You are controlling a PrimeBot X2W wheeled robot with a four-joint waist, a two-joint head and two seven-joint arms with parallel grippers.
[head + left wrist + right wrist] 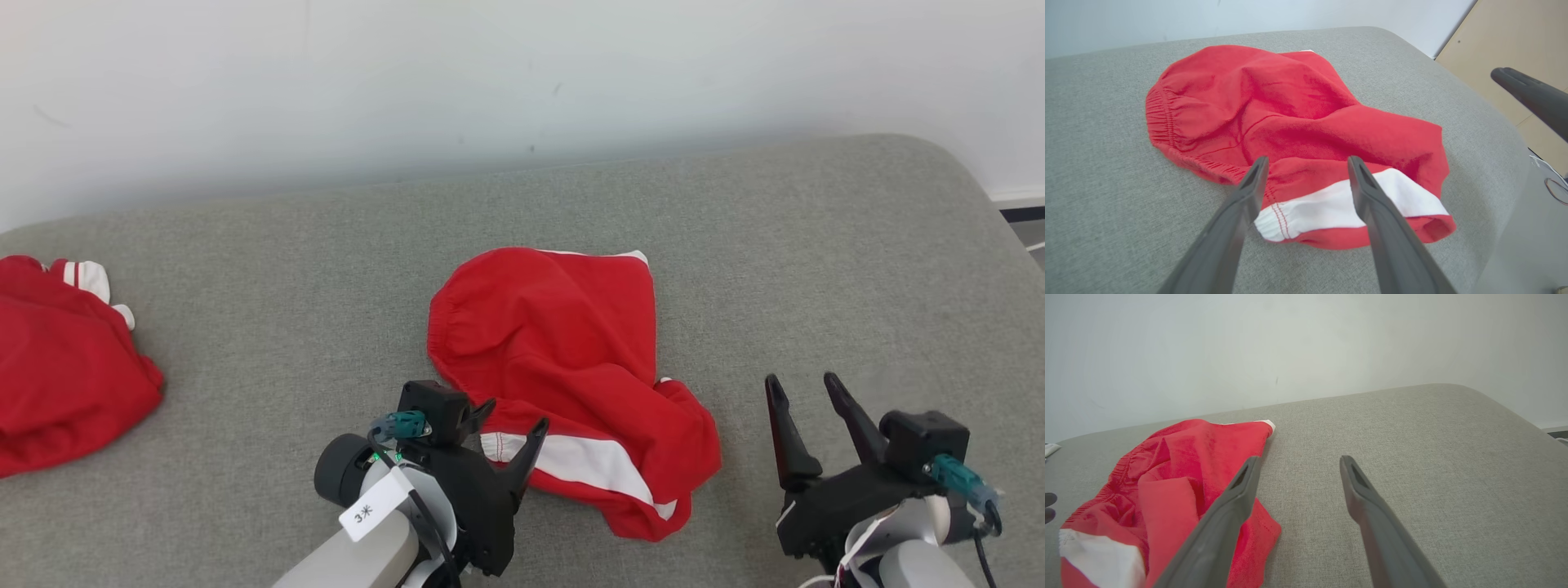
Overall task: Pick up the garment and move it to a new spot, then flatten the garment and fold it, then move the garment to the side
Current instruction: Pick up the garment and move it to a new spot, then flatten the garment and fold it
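The left gripper (pixel 516 415) and right gripper (pixel 802 380) are matte black, each with two long tapering dark-grey fingers (pixel 1239 212) slotted near the tip. A white tag (pixel 375 505) marked "3米" hangs on the pale grey left forearm (pixel 355 563). Just above the tag sits a teal connector (pixel 402 424) with black cable, and far right of the tag is a matching right connector (pixel 955 475).

A grey upholstered surface (pixel 816 245) meets a plain white wall (pixel 522 73).

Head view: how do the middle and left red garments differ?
The middle garment lies whole, by the left gripper; the left garment is cut by the frame edge. The middle garment shows a broad white band, the left garment small white trim. Both are red, crumpled.
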